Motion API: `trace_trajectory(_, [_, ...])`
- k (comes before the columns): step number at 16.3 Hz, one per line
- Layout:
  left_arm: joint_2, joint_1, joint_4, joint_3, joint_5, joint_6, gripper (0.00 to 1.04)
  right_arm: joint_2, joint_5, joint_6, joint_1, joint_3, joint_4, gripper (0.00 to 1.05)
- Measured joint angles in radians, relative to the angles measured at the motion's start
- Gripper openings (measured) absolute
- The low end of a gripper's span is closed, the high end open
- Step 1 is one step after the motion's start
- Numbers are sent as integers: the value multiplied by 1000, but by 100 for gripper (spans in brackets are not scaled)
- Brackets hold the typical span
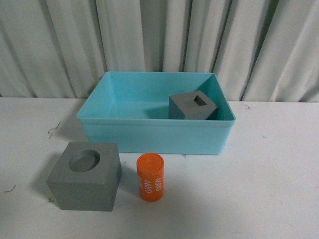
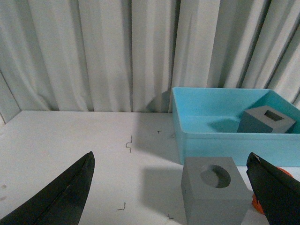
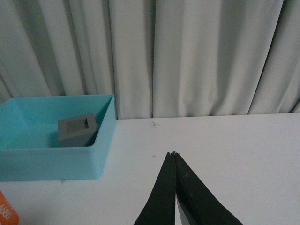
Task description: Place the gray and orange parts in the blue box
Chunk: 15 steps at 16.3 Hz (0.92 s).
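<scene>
So one part's already home: the square-recess gray cube (image 1: 193, 106) sits inside the blue box (image 1: 149, 134), toward its right side, right of the frame's centre. The round-recess gray cube (image 1: 84, 175) is out on the table at lower left, with the orange cylinder (image 1: 150, 177) standing upright just beside it at lower centre, apart from it and in front of the box. My guess is the round-recess cube is the one to grab now. The left gripper (image 2: 169, 161) is spread wide with that cube ahead of it, but the cube sits nearer one finger than the other. I'd centre over it first, come down square on two flat sides, and keep clear of the cylinder so it doesn't tip. The right gripper (image 3: 174, 157) is pressed together, holding nothing, off over bare table. The table (image 1: 269, 174) is plain white with a few small dark marks, and a pale pleated curtain (image 1: 149, 35) fills the background.
</scene>
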Motion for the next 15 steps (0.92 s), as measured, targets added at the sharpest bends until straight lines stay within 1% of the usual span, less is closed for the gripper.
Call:
trace_trajectory(4, [0,0,0,0,0,0,98,-109,0,0,0,-28,-69,2])
trace_trajectory(5, [0,0,0,0,0,0,98,-110,0,0,0,-53,-27,2])
trace_trajectory(6, [0,0,0,0,0,0,98,-127,0,0,0,-56,-73,2])
trace_trajectory(10, [0,0,0,0,0,0,98,-237,0,0,0,-56,-167,2])
trace_trajectory(15, [0,0,0,0,0,0,98,-336,0,0,0,-56,-262,2])
